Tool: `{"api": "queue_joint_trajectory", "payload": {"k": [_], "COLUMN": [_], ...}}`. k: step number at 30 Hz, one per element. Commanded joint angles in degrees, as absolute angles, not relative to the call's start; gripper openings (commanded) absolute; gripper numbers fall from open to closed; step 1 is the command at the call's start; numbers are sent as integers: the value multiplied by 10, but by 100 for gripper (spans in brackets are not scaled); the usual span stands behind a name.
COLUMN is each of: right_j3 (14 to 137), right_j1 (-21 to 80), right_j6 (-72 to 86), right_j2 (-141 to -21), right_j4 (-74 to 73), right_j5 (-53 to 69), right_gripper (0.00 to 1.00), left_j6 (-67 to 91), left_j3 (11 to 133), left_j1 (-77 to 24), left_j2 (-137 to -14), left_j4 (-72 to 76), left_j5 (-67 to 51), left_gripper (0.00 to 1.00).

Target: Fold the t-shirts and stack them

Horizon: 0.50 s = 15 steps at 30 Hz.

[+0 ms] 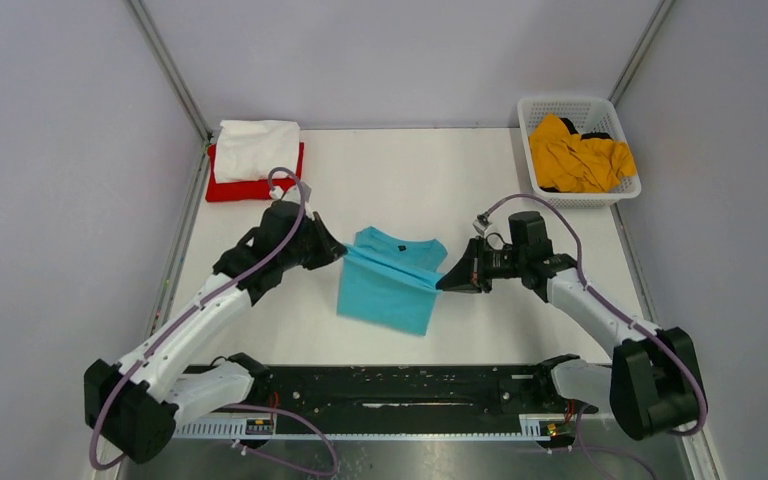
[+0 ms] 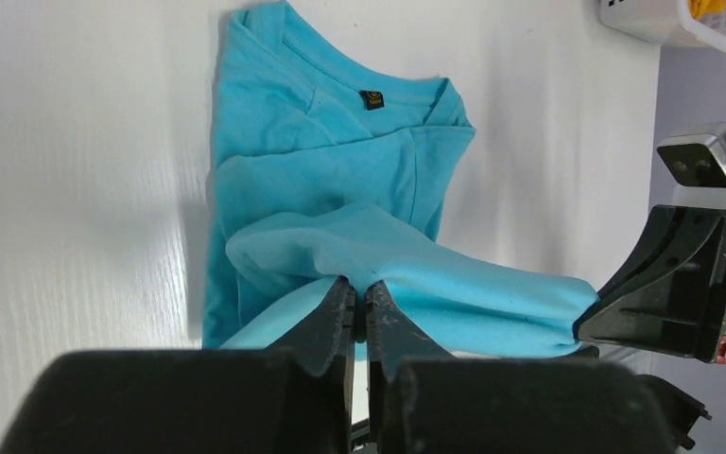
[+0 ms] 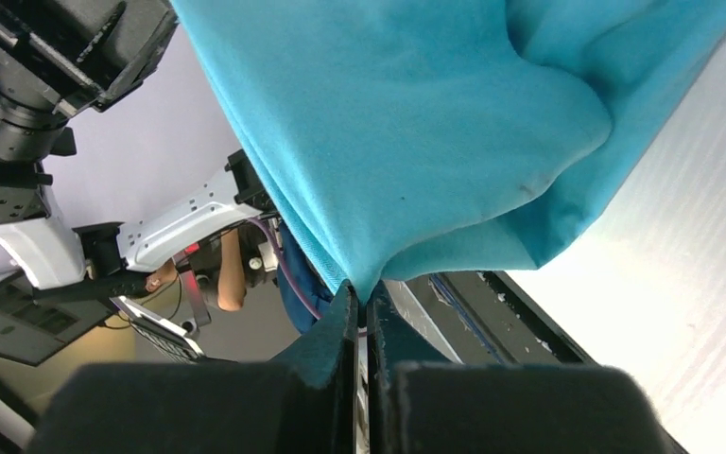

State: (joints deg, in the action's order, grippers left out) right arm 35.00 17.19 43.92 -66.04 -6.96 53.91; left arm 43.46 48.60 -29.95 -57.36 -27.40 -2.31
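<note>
Pinching a lifted fold of the turquoise shirt (image 1: 388,295), both claws are clamped tight on cloth: left gripper (image 1: 340,252) at its left end, right gripper (image 1: 447,282) at the right. The rest lies mid-table (image 1: 410,170).

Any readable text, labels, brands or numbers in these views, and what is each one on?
Neck label inside the collar of the turquoise t-shirt: a dark tag with a yellowish mark, too small to read.
No other text, number or sign is legible in any view.
</note>
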Motion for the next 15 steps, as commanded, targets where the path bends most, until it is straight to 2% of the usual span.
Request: {"api": "queue_joint_trajectory", "payload": {"k": [1,6,15], "right_j3": [367,383,400], "right_j1": [149,124,96], "right_j6": [424,428,537], "right_j2": [-717,-790,-945], "right_j4": [-54,-18,195], "right_j5": [576,573,577], "right_gripper": [0,0,0], "left_j6": [400,394,381], "left_j3": [532,562,631], "left_j1": [-262,-235,-205], "left_j2": [-623,-710,-891], "left_j4": [-213,-186,-156], "left_j5": [3,-21,-87], "left_gripper": [0,0,0]}}
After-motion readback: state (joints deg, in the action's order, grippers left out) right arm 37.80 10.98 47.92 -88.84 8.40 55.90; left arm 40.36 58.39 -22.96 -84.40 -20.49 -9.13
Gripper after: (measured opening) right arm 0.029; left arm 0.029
